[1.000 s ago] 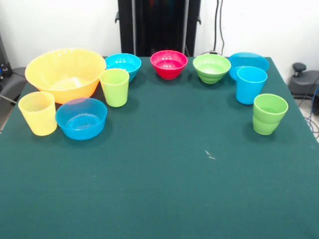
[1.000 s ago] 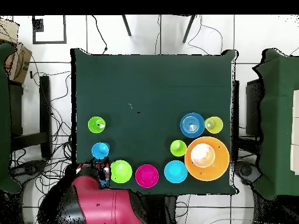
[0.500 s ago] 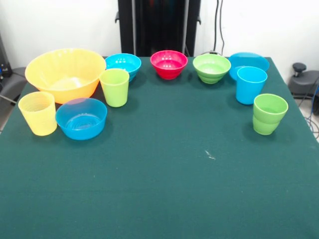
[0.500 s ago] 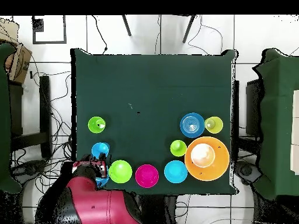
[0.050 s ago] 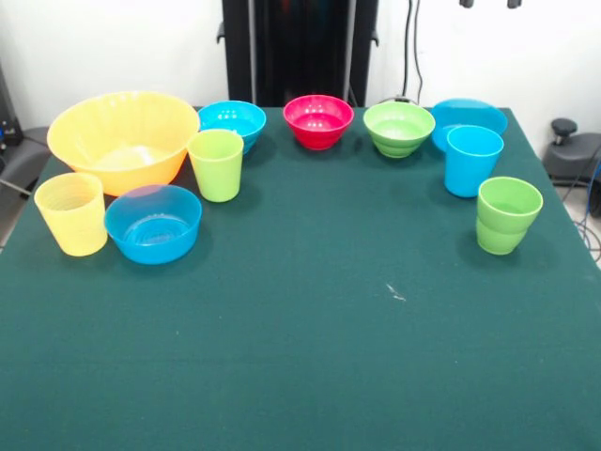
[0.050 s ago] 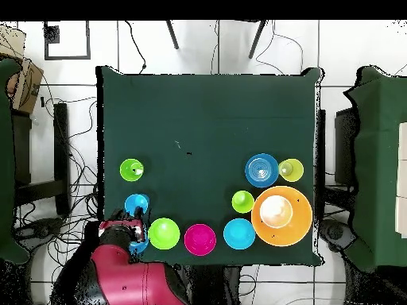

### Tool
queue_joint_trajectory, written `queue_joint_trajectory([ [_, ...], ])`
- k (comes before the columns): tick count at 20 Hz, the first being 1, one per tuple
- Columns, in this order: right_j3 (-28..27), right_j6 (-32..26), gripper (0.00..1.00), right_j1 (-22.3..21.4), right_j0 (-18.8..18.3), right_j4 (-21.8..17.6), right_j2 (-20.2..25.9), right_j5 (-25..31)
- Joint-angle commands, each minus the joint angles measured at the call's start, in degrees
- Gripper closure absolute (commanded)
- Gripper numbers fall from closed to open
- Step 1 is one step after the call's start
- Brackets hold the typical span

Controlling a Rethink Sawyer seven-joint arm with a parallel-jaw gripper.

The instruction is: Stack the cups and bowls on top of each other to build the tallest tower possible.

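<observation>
Broadly, we see a dark green table [image 5: 310, 357] with every piece standing apart, so no tower is built. Biggest is the yellow-orange bowl [image 5: 123, 139], at the far left corner in the front view. Just in front of it sits a blue bowl [image 5: 153, 223], with the pale yellow cup [image 5: 70, 213] beside that at the table's left edge. Along the far edge, running rightward, we find a second blue bowl [image 5: 232, 122], the red bowl [image 5: 318, 120], the green bowl [image 5: 399, 128] and the wide shallow blue bowl [image 5: 469, 118]. The yellow-green cup [image 5: 216, 164] stands just in front of the second blue bowl. On the right, the sky blue cup [image 5: 472, 160] stands in front of the shallow bowl, and the green stepped cup [image 5: 508, 214] stands nearer still, by the right edge. Smallest is the gripper [image 5: 488, 4]: only two dark tips show at the top edge, spread apart with nothing between them. From overhead, the red arm [image 6: 131, 278] reaches over the table's corner beside the sky blue cup.
</observation>
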Motion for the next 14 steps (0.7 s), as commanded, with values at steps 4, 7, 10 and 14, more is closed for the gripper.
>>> queue_joint_trajectory([
  [4,4.2,8.6,0.0,7.8,1.4,-4.3,-1.6,-7.2],
  [7,4.0,8.3,0.0,7.8,1.8,-4.0,-2.0,-7.3],
  [10,3.8,8.0,0.0,8.3,2.5,-3.9,-2.7,-8.4],
  [14,3.8,7.9,0.0,8.8,3.2,-4.0,-3.4,-9.7],
])
